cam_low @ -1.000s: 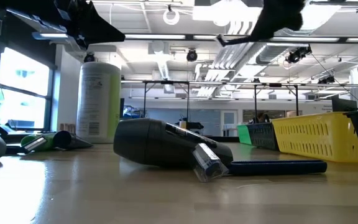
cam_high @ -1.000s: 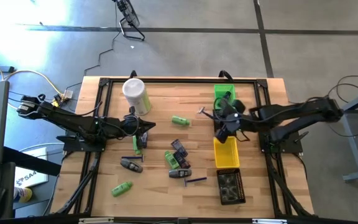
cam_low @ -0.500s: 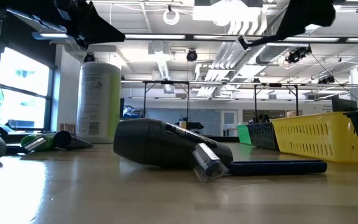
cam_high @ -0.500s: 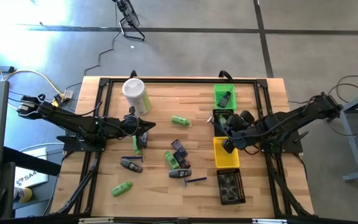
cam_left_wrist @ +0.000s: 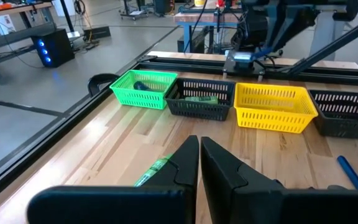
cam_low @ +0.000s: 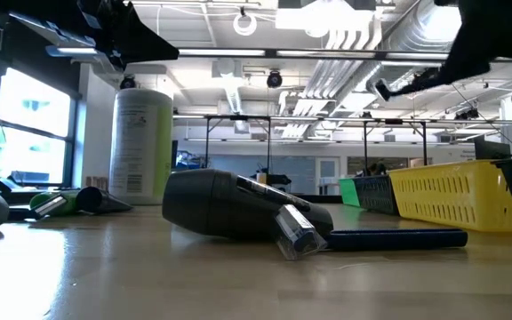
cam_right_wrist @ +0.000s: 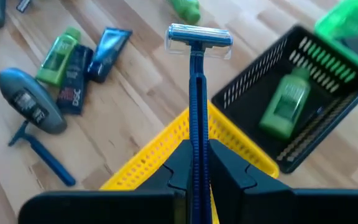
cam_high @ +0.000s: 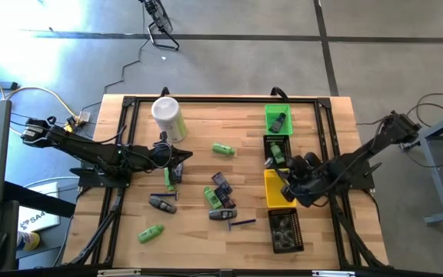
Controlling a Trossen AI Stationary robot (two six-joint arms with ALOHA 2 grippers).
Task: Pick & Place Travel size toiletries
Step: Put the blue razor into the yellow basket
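Observation:
My right gripper (cam_high: 286, 178) (cam_right_wrist: 196, 163) is shut on a blue razor and hangs over the yellow bin (cam_high: 281, 199). My left gripper (cam_high: 178, 158) (cam_left_wrist: 199, 163) is shut, empty, above a thin green tube (cam_high: 168, 178) left of centre. Loose toiletries lie flat on the wood: a green bottle (cam_high: 223, 148), another green bottle (cam_high: 151, 232), a dark grey tube (cam_high: 162, 204), a cluster of tubes (cam_high: 220, 196) and a second blue razor (cam_high: 241, 223). One green bottle (cam_right_wrist: 286, 104) lies in a black bin. My right gripper pinches the blue razor by its handle (cam_right_wrist: 196, 127) between the two fingers, with the handle running along them. The razor's head (cam_right_wrist: 199, 36) sticks out well past the fingertips. The razor is lifted clear, above the yellow bin's rim (cam_right_wrist: 166, 144).
A row of bins runs along the right side: green (cam_high: 278, 119), black (cam_high: 276, 145), yellow, then another black one (cam_high: 285, 229). A tall pale-green canister (cam_high: 169, 117) with a white lid stands at the far left. Bare wood lies between the toiletries and the near edge.
My right gripper has carried the razor from over the far black bin toward the table's near edge and a little to the right, ending over the yellow bin. It stayed shut on the razor throughout.

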